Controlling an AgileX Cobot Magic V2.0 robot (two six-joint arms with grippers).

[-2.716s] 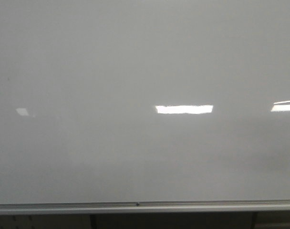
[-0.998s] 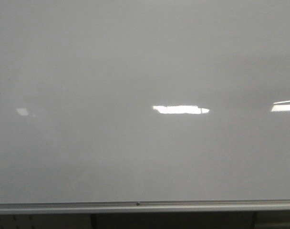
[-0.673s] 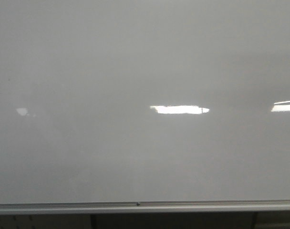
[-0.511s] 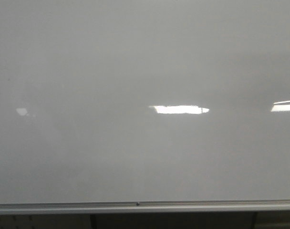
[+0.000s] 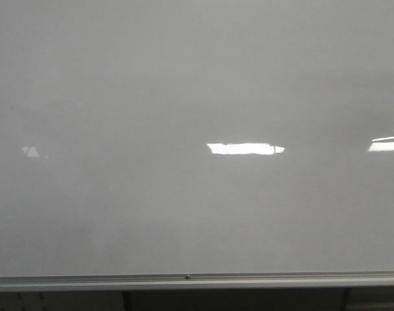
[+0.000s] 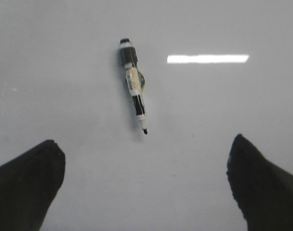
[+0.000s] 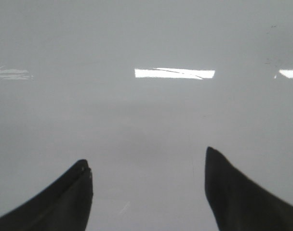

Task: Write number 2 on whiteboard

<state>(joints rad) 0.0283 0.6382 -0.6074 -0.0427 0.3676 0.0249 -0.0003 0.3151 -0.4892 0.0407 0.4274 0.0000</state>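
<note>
The whiteboard (image 5: 184,78) fills the front view, glossy pale grey, with a silver rail (image 5: 184,280) along its near edge. No number 2 shows on it. Neither arm appears in the front view. In the left wrist view a black-and-white marker (image 6: 133,85) lies uncapped on the whiteboard (image 6: 64,72), its tip toward my left gripper (image 6: 144,154), which is open and empty, well short of the marker. My right gripper (image 7: 146,166) is open over the bare whiteboard (image 7: 137,120), holding nothing.
Bright rectangular light reflections (image 5: 245,148) sit on the board, another at the right edge (image 5: 386,144). Below the rail a dark gap with upright supports (image 5: 126,301) shows. A faint short scratch (image 7: 123,208) marks the board between the right fingers.
The middle light reflection on the board has shrunk and shifted slightly. Nothing else has visibly moved in the front view.
</note>
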